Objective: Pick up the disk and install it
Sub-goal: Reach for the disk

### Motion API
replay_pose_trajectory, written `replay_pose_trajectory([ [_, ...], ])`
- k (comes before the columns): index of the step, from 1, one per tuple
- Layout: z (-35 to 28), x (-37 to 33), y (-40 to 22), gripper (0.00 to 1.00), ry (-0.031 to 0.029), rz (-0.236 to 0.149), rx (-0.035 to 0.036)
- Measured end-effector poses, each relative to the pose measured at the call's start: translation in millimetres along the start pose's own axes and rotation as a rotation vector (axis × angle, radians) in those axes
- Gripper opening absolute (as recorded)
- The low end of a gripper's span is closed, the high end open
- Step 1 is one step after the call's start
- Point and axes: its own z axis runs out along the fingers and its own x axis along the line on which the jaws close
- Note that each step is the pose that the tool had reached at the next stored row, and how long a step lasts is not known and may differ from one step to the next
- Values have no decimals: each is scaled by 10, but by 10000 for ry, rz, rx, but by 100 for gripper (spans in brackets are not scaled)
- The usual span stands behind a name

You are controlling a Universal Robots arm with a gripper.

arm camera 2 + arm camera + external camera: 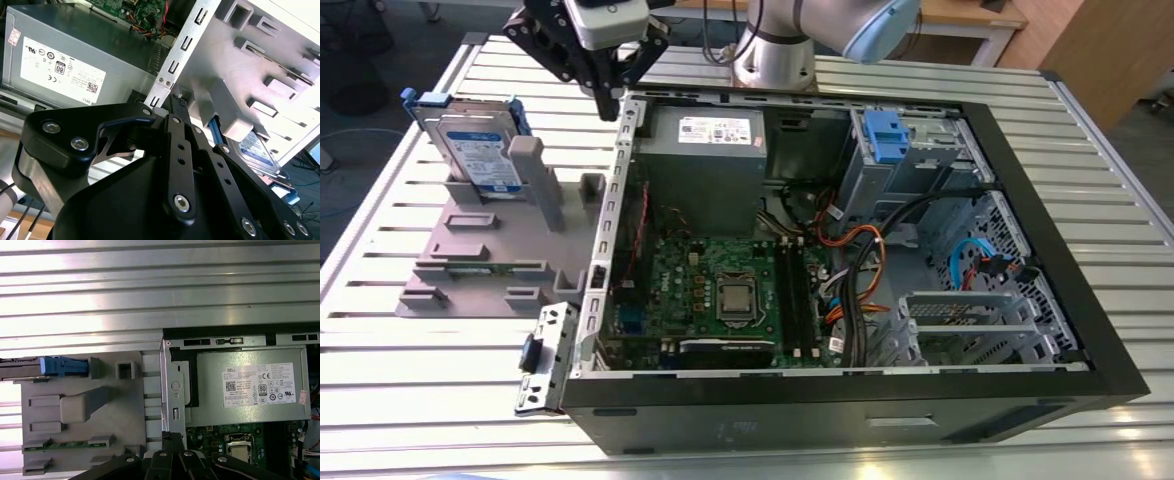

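Seen from the room, the flat silver metal disk with white-and-blue label and blue plastic bracket [464, 150] stands on edge in the grey plastic stand with upright posts [467, 255]. The stand sits on the slatted metal table [400, 420], just beside the open black tower case [1067, 250], toward the exterior view's left. The black linkage gripper [607, 100] hangs over the case wall nearest the stand, near the grey metal power-supply box w/ white sticker [707, 160] and apart from the disk. Its fingers look pressed together, w/ nothing pinched. In the second wrist view the gripper [177, 102] sits close to that wall, and the disk [257, 150] shows its label face past a stand post. Handling, by judgement: the disk is a stiff, dense unit, prob. heavy for its size. The bare metal faces are smooth, so a light pinch may slip. The internals are shock-sensitive, so no knocks vs. posts or case. The bracket is thin plastic and prob. flexes, so it is not a sound sole grip. Best hold: across the two flat faces at the free upper edge, approx. mid-length, clear of the posts.
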Motion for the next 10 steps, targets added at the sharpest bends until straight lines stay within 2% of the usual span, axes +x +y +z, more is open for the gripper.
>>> replay_pose_trajectory([
  [10,4,24,-2,11,0,0,0],
])
